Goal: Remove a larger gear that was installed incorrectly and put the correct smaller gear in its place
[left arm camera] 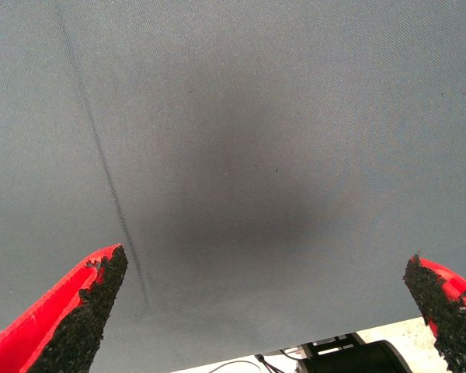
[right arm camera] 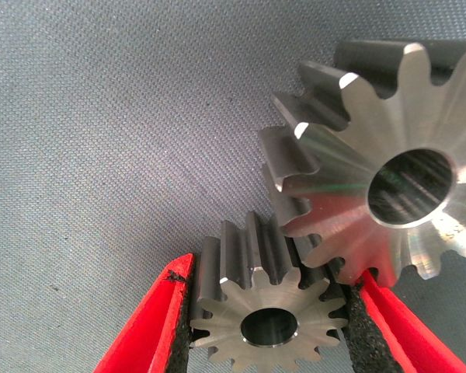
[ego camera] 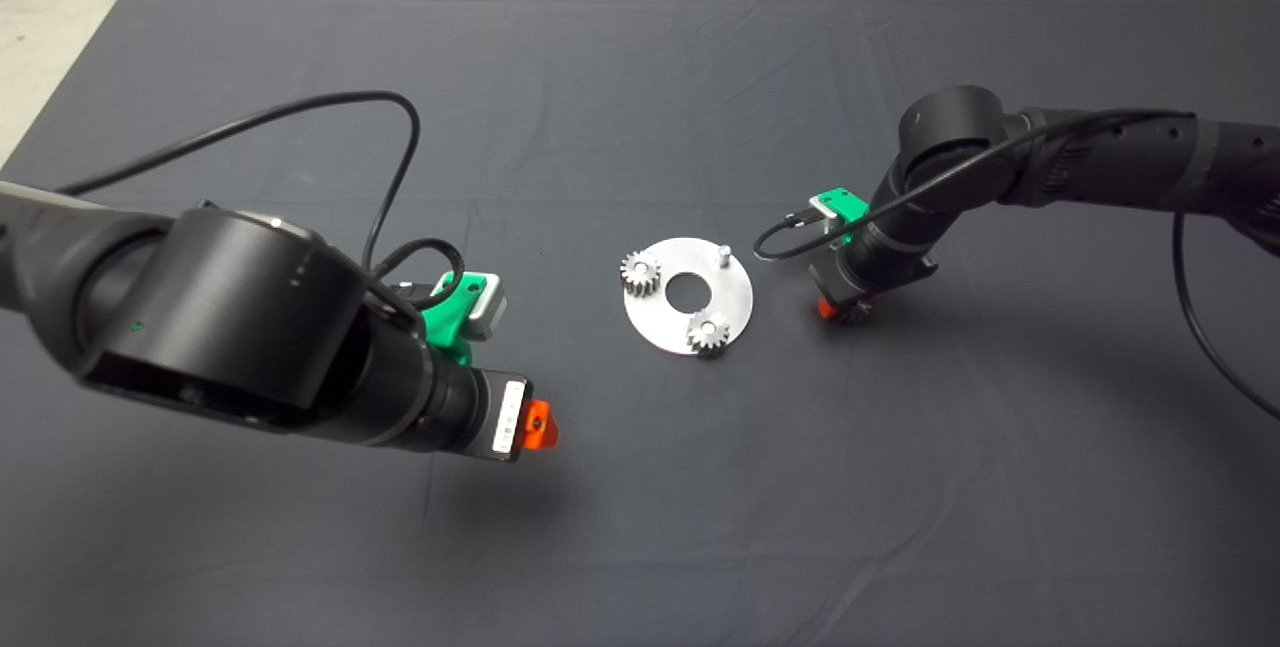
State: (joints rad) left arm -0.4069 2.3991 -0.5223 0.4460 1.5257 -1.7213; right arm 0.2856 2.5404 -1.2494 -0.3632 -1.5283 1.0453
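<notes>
Pickup of the replacement is the step in hand, judging by how things lie. Going left to right on the worktop (ego camera: pixel 640 57): the left hand (left arm camera: pixel 264 311) hovers over bare mat with its fingers (left arm camera: pixel 78 307) wide apart, holding nothing. Next comes the round steel plate (ego camera: pixel 735 297), carrying two small bright gears (ego camera: pixel 640 272) on pegs and one bare peg (ego camera: pixel 724 251), so the wrong gear is already off. Just right of the plate, the right hand (right arm camera: pixel 272 326) is down at the mat, its pads closed against the smaller gear (right arm camera: pixel 268 311). The larger gear (right arm camera: pixel 388 186) lies on the mat, its teeth touching or nearly touching the small one.

Next move, I judge: lift straight up without dragging the big neighbour, then line the bore up over the bare peg.

Count: one larger gear, three small gears, three pegs, one plate.
</notes>
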